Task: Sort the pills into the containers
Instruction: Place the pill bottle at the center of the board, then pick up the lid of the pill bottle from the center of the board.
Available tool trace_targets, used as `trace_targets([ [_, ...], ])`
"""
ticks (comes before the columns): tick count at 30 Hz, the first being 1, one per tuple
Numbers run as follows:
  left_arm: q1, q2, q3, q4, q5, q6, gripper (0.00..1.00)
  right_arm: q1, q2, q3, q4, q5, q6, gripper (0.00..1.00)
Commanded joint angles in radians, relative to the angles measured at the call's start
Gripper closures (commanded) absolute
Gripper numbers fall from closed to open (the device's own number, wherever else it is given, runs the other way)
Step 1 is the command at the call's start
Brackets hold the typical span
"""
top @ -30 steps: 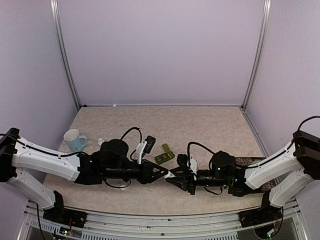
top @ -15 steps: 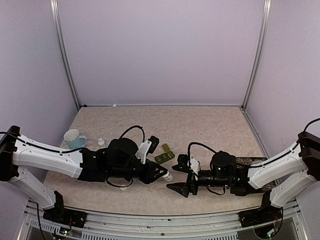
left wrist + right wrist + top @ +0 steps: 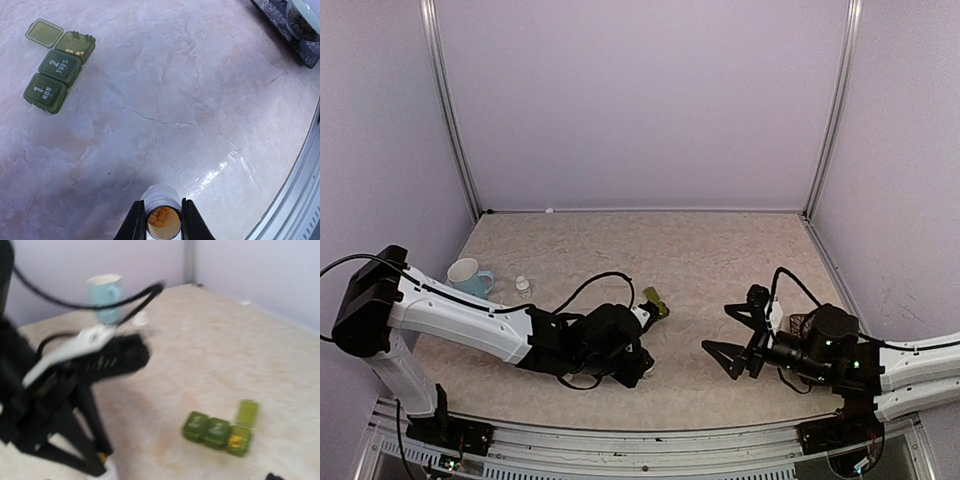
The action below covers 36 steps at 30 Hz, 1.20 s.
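Left gripper (image 3: 162,212) clamped an open pill bottle (image 3: 161,194), pill box (image 3: 656,303) lay just beyond it, far side, right gripper (image 3: 715,327) spread apart, seemingly empty.

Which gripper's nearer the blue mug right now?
Left. The left gripper, shut on a pill bottle, sits right of the mug and closer to the front edge. The open right gripper is farther right still, beyond the pill box.
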Motion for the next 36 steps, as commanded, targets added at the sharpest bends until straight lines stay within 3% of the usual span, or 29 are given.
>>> trace_targets([
  [1,-0.012,0.05,0.04,-0.038,-0.069,0.026,0.85,0.006,-0.105,-0.033,-0.112,0.116,0.023,0.09],
  [9,-0.013,0.099,0.047,-0.035,-0.081,0.026,0.82,0.006,-0.058,-0.012,-0.127,0.115,0.019,0.09],
  [18,-0.013,0.044,0.034,-0.038,-0.1,0.019,0.42,0.006,-0.026,-0.001,-0.118,0.125,0.004,0.07],
  [26,-0.012,-0.192,-0.039,-0.075,-0.169,-0.038,0.16,0.006,0.018,0.032,-0.133,0.107,-0.001,0.07],
  [30,0.011,-0.278,-0.138,-0.177,-0.159,-0.138,0.15,0.006,0.044,0.067,-0.153,0.075,-0.012,0.07],
  [36,0.061,-0.373,-0.334,-0.195,-0.125,-0.252,0.19,0.006,0.115,0.125,-0.152,0.003,-0.021,0.07],
])
